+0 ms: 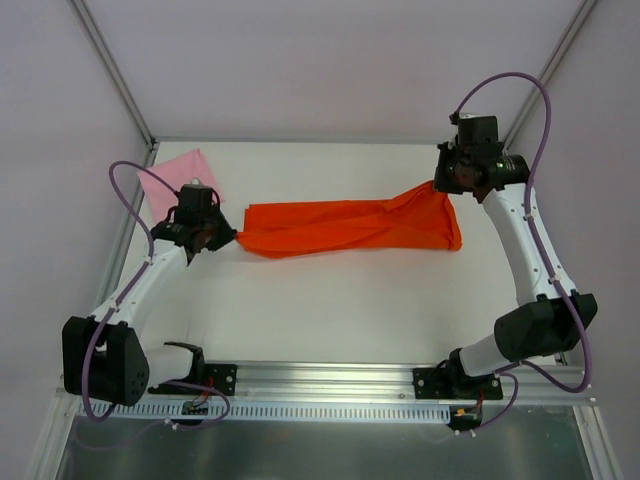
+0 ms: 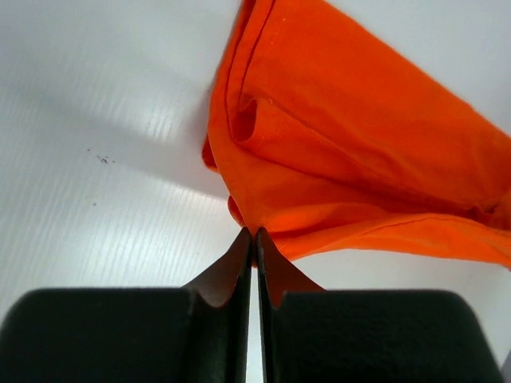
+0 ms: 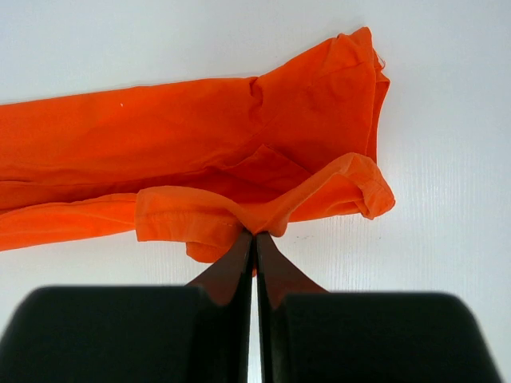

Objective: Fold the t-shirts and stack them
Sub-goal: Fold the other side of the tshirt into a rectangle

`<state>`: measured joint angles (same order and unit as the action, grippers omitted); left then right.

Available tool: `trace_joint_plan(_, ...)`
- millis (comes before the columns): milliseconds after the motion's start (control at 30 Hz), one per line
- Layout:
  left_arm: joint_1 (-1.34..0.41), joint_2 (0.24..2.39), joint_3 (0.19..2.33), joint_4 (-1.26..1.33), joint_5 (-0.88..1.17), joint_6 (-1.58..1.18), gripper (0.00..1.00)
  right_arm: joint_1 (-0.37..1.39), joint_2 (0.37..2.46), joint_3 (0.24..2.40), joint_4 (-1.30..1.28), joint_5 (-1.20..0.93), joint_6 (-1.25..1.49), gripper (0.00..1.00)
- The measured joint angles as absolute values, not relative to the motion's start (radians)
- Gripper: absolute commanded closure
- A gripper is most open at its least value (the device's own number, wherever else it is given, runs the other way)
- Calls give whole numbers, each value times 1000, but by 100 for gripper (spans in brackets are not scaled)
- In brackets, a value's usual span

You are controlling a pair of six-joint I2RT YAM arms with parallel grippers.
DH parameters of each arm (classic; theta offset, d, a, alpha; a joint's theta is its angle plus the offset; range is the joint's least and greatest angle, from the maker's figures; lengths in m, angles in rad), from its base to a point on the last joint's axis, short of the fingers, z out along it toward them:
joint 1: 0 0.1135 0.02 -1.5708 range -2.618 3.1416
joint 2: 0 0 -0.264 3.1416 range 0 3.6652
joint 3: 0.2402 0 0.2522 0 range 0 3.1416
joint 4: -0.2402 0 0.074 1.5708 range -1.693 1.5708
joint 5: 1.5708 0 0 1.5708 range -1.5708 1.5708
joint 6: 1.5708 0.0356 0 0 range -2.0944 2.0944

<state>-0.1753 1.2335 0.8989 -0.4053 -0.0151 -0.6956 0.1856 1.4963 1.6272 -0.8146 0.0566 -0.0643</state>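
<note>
The orange-red shirt (image 1: 350,228) is stretched in a long band across the table's middle. My left gripper (image 1: 226,237) is shut on its left end; the left wrist view shows the cloth (image 2: 343,152) pinched at my fingertips (image 2: 255,233). My right gripper (image 1: 438,183) is shut on its far right corner; the right wrist view shows a bunched hem (image 3: 263,211) caught between my fingertips (image 3: 254,234). The light pink shirt (image 1: 176,180) lies as a small folded square at the far left, partly behind my left gripper.
White table (image 1: 330,310) with grey frame posts at the back corners (image 1: 115,80). A metal rail (image 1: 330,385) with both arm bases runs along the near edge. Purple cables loop from each arm.
</note>
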Motion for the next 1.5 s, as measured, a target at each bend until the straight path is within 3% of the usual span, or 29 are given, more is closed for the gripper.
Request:
trace_joint_plan(267, -176, 1128, 906, -429, -54, -778, 100, 186, 1478, 1622, -788, 57, -63, 99)
trace_joint_plan(733, -175, 1150, 899, -448, -64, -802, 100, 186, 1473, 1620, -772, 52, -42, 99)
trace_joint_plan(1033, -175, 1208, 880, -432, -64, -790, 100, 186, 1319, 1420, -774, 49, -3, 99)
trace_joint_plan(1500, -176, 1277, 929, -424, -74, -741, 100, 186, 1271, 1342, -767, 45, 35, 99)
